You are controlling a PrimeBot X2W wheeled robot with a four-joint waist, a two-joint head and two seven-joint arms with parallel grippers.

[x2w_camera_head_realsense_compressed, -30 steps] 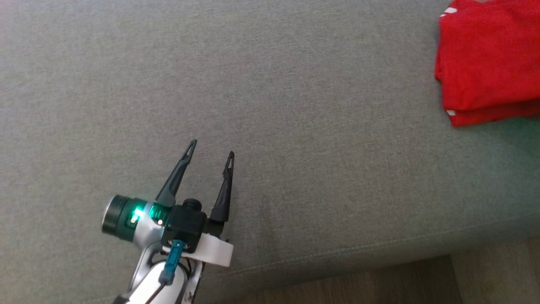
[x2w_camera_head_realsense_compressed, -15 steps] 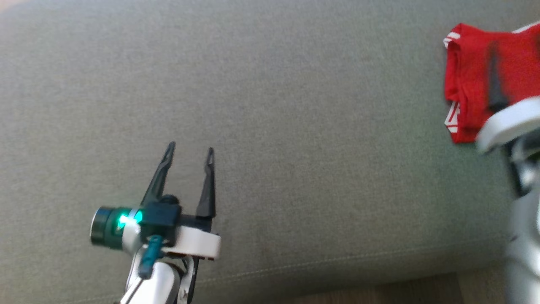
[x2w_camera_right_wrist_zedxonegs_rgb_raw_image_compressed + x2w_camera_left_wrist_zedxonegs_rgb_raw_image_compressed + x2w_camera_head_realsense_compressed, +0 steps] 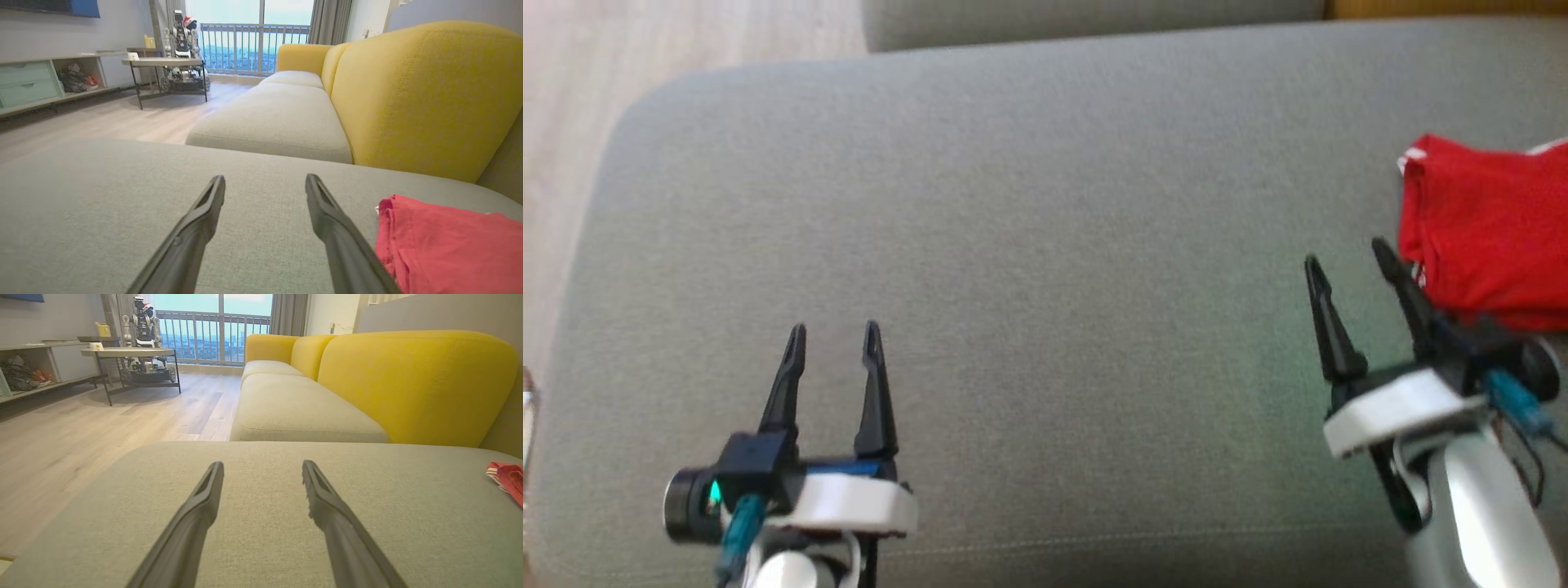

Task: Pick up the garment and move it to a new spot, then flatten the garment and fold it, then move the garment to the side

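Observation:
The red garment [image 3: 1490, 233] lies folded at the right edge of the grey sofa cushion [image 3: 1054, 245], with a white trim at its corner. It appears in the right wrist view as the garment [image 3: 445, 245] just right of my fingers, and in the left wrist view as the garment [image 3: 508, 479] at the far right. My right gripper [image 3: 1347, 257] stands open just left of the garment, with nothing between its fingers. At the lower left my left gripper [image 3: 833, 331] is open and empty above the bare cushion.
A yellow sofa backrest [image 3: 421, 94] rises behind the cushion, with further grey seats [image 3: 298, 412] beyond. Wooden floor [image 3: 81, 433] lies to the left, with a low table [image 3: 126, 353] and a shelf unit [image 3: 36, 81] farther off. The cushion's front edge runs near the bottom of the head view.
The head camera has tilted, shifting the whole picture. My right gripper has let go of the garment, opened, and drawn back to its left. The garment rests where it was placed.

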